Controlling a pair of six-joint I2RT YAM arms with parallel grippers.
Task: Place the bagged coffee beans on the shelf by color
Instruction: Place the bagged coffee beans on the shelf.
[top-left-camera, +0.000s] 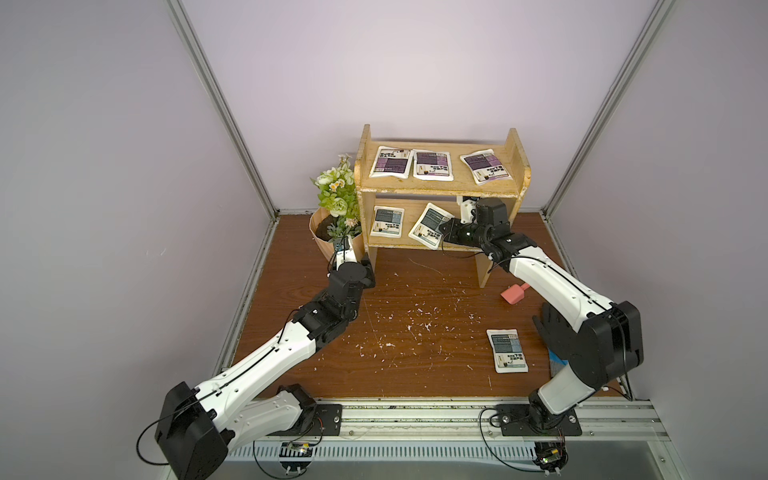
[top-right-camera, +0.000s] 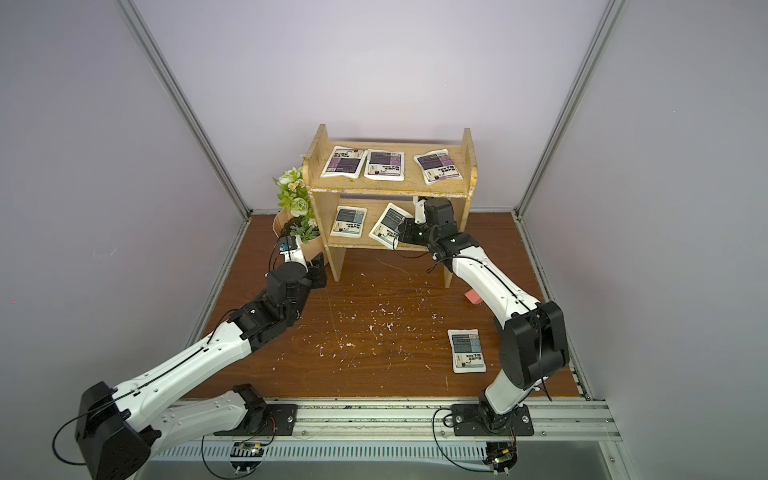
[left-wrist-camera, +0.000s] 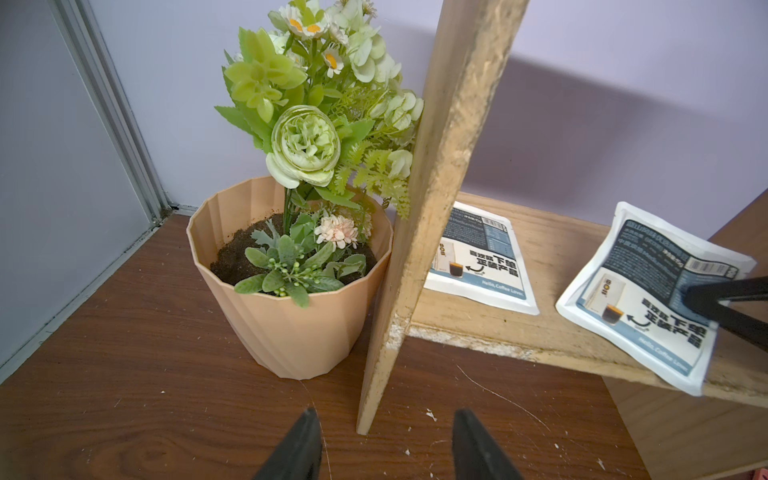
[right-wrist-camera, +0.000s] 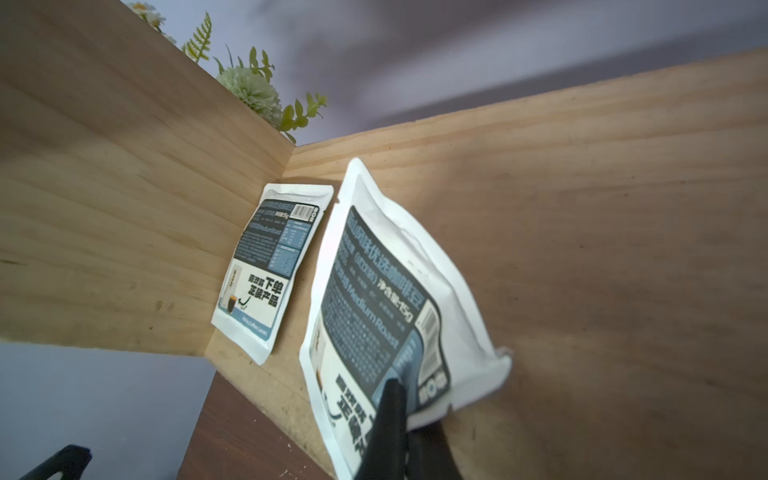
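Brown wood-grain tabletop (top-left-camera: 415, 353), flecked with white crumbs, sits between pale lilac walls, and the shelf (top-left-camera: 440, 192) stands at its 12 o'clock. Three purple pouches (top-left-camera: 432, 165) lie flat in a row along the top board. On the lower board a flat grey-blue pouch (top-left-camera: 388, 221) lies toward 9 o'clock. At its 3 o'clock is the tilted pouch (top-left-camera: 428, 224), turned askew, with one corner jutting past the board's front edge. My right claw (right-wrist-camera: 409, 409) is clamped on that tilted pouch by the corner near its barcode, one finger above and one beneath. My left claw (left-wrist-camera: 386, 413) holds nothing. Its fingers stand apart well above the tabletop at the shelf's 8 o'clock, pointing at the foot of the side panel. The peach flowerpot (left-wrist-camera: 291, 324) with green and white blooms sits just beside that panel, at the shelf's 9 o'clock. One loose pouch (top-left-camera: 507, 350), grey-blue, lies flat on the tabletop at about 4 o'clock. A small pink scoop (top-left-camera: 514, 294) lies at its 12 o'clock, near my right forearm.
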